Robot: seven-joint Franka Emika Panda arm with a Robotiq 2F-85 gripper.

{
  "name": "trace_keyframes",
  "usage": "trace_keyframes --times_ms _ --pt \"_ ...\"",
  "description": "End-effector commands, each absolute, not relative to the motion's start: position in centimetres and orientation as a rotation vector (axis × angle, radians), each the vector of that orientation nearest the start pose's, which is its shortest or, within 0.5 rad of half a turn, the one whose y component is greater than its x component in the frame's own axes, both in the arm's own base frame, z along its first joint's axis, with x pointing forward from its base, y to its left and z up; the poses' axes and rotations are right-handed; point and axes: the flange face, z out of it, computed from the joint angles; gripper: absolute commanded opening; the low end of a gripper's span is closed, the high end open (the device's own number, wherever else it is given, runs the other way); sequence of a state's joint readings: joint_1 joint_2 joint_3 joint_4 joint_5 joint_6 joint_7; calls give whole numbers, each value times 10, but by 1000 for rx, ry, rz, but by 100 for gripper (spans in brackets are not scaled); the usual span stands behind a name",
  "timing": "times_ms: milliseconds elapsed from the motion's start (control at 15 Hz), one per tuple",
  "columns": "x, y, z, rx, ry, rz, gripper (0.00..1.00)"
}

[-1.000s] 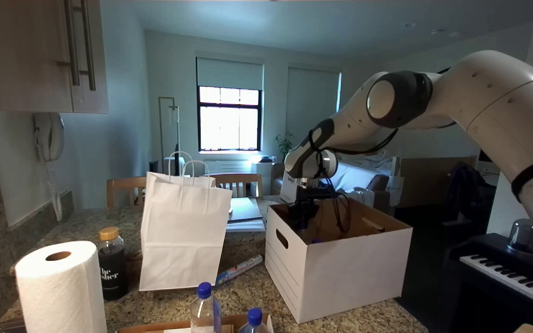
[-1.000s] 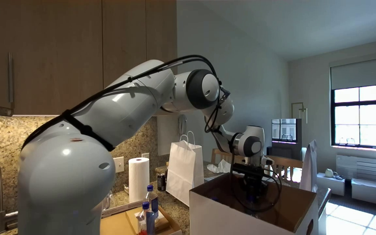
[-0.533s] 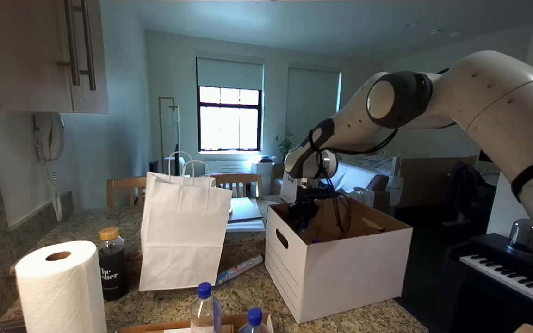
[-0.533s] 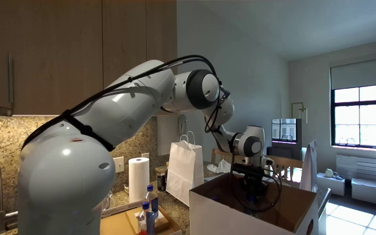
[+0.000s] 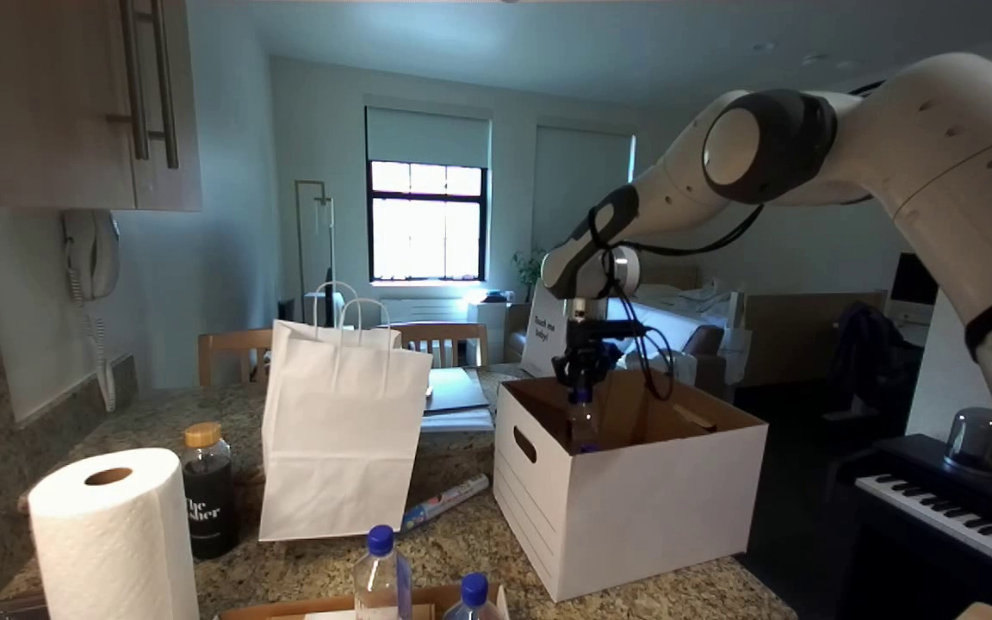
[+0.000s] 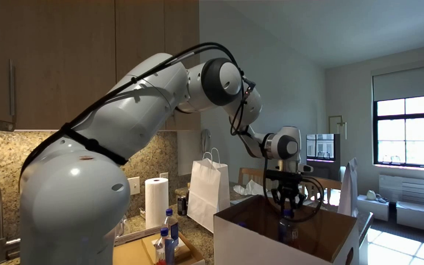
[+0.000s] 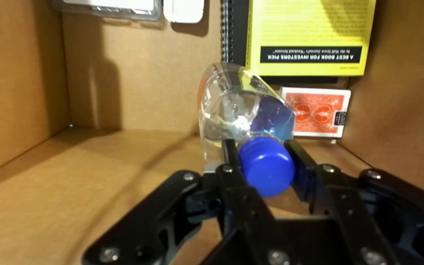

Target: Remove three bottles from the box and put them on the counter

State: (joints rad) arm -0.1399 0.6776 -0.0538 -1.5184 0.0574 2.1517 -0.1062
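Note:
My gripper [image 7: 261,147] is shut on the blue cap of a clear bottle [image 7: 230,117], with one finger on each side of the cap. In both exterior views the gripper [image 5: 580,387] [image 6: 287,206] is at the opening of the white box [image 5: 651,508] [image 6: 256,246]. The held bottle [image 5: 582,424] [image 6: 288,232] hangs roughly upright, its lower part inside the box. Another blue cap [image 6: 241,224] shows inside the box. Two blue-capped bottles [image 6: 171,224] [image 6: 165,244] stand outside it, at a shallow cardboard tray on the granite counter [image 5: 461,560].
The cardboard tray [image 6: 131,254] is beside the box. A white paper bag [image 5: 341,448], a marker-like tube [image 5: 449,502], a dark bottle [image 5: 208,499] and a paper towel roll [image 5: 113,542] stand or lie nearby. Inside the box are a yellow book [image 7: 311,33] and a card deck [image 7: 318,112].
My gripper has risen out of the box's inside to its opening, and the bottle in it has come up too. The other bottles and the box have not moved.

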Motion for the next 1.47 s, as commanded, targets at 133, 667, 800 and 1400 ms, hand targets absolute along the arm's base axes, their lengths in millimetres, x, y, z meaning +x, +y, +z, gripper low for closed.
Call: trace_keyframes --times_ms 133,667,800,1400 --pt "646 -129 360 -3254 72 92 12" --pt "598 -66 530 -3307 -169 -301 12" --pt "576 -46 571 -3262 -209 -339 11" --pt "468 72 628 -3235 -707 -367 11"
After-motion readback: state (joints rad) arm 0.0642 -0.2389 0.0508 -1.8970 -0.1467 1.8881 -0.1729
